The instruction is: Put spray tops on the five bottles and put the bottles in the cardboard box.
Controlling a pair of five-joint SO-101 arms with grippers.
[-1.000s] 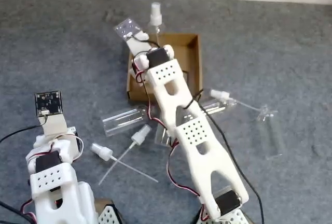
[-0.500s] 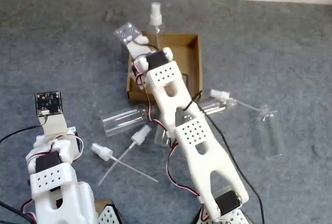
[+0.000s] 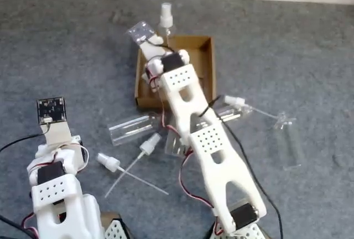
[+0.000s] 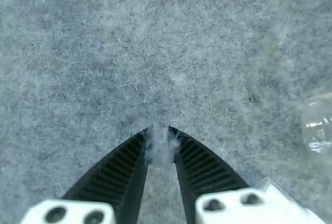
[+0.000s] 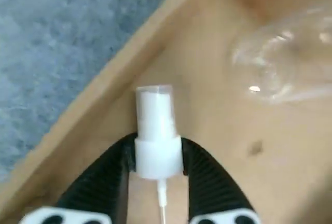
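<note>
From above, the right arm (image 3: 193, 117) lies straight across the cardboard box (image 3: 206, 56), covering its own gripper and most of the box floor. Two clear bottles are half buried under that arm — one hidden bottle (image 3: 231, 113) pokes out on its right, another half-covered bottle (image 3: 172, 146) on its left. At the box's far rim a capped bottle (image 3: 165, 20) stands upright, spray top on; inside or just beyond the wall, I can't tell. The wrist camera shows what the arm hides. The right gripper (image 5: 158, 145) is clamped on a white spray top (image 5: 154, 125), its dip tube running back between the fingers. It sits low in the box near a side wall, with a blurred clear bottle (image 5: 282, 60) farther in.

Out on the grey carpet (image 3: 66, 51), a bare bottle (image 3: 131, 128) lies left of the arm. A loose spray top (image 3: 150, 142) and a second loose top (image 3: 109, 162) lie near it, tubes crossing. A third top (image 3: 234, 101) and a right-hand bottle (image 3: 289, 144) lie off to the right.

The left arm (image 3: 58, 183) sits folded at the near left. The left gripper (image 4: 161, 130) points down at carpet, fingers together on nothing — a bottle's edge (image 4: 317, 130) just beside.
</note>
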